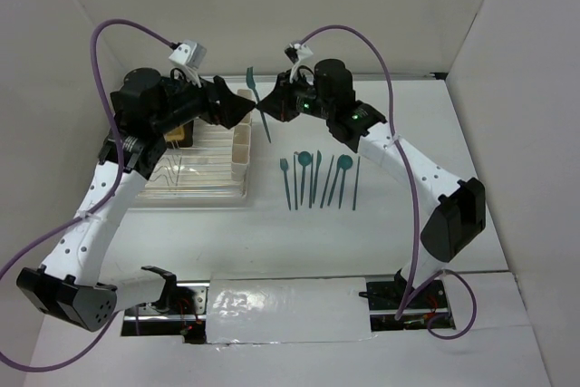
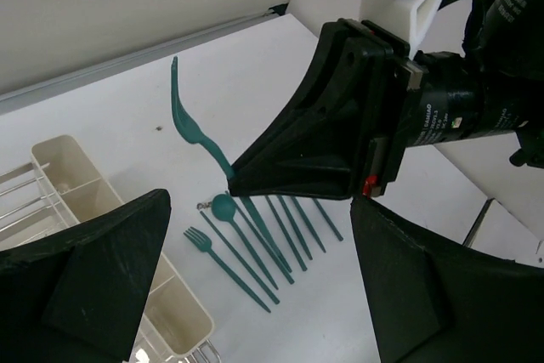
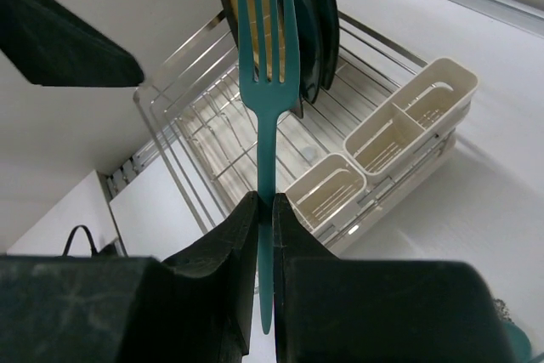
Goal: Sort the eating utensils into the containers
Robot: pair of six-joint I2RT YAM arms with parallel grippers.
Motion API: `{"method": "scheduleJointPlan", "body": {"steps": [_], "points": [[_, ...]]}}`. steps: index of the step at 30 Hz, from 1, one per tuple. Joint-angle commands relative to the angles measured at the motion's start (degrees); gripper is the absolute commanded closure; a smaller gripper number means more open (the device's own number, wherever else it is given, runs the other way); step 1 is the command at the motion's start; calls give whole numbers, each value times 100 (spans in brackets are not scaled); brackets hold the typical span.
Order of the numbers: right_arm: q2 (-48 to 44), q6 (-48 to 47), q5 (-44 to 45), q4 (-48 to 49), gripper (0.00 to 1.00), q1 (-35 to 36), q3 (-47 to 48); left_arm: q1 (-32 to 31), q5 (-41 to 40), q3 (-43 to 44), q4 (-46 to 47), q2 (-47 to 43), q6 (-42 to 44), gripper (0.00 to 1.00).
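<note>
Right, right gripper [image 3: 265,203] is clamped on the handle of one teal fork [image 3: 264,82], tines pointing up and away from its camera. Left gripper [image 1: 238,107] is wide open and carries nothing; its fingers [image 2: 102,274] sit far apart at the bottom corners of the left wrist view.

- Top view only: both grippers meet at the far side of the table [image 1: 272,237], just right of the dish rack [image 1: 186,174], with the held fork slanting between them off the surface.
- Left wrist view only: the fork's curved side profile, plus the other utensils [image 2: 255,248] lying on the table below in a near-parallel row, right of the rack.
- Right wrist view only: looks down into the containers [image 3: 398,122]. Three cream compartments joined in a line on the rack's edge, bare inner walls and floors showing. Dark plates in the rack sit behind the tines.
</note>
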Motion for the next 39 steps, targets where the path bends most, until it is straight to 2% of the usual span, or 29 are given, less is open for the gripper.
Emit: {"method": "scheduleJointPlan", "body": {"steps": [1, 6, 12, 19, 26, 29, 30, 32, 33, 34, 35, 37, 39], "points": [[-259, -102, -232, 312, 100, 193, 182, 34, 161, -20, 563, 64, -469, 0], [-347, -102, -232, 312, 100, 343, 182, 34, -525, -47, 599, 134, -742, 0], [-522, -102, -118, 312, 100, 475, 77, 34, -1140, 243, 231, 371, -1172, 4], [-664, -102, -65, 259, 100, 518, 24, 43, -1194, 182, 264, 415, -1367, 13], [-532, -32, -65, 207, 100, 624, 24, -45, -878, 304, 555, 556, -1367, 37], [-479, -23, -65, 207, 100, 633, 24, -106, -807, 384, 572, 644, -1367, 53], [-470, -23, -13, 207, 100, 650, 85, -115, -772, 419, 564, 696, -1367, 64], [-435, -5, -13, 207, 99, 677, 147, -141, -719, 410, 633, 723, -1332, 77], [-374, -5, 57, 128, 96, 677, 225, -150, -719, 410, 651, 732, -1314, 88], [-339, 12, 58, 75, 93, 660, 278, -168, -710, 419, 643, 758, -1331, 95], [-321, 56, 153, -73, 72, 651, 331, -151, -693, 454, 738, 776, -1166, 100], [-303, 249, 382, -258, 41, 546, 420, -142, -702, 454, 862, 837, -911, 100], [-390, 513, 584, -714, 3, 196, 499, -81, -903, 507, 1212, 933, -306, 100]]}}
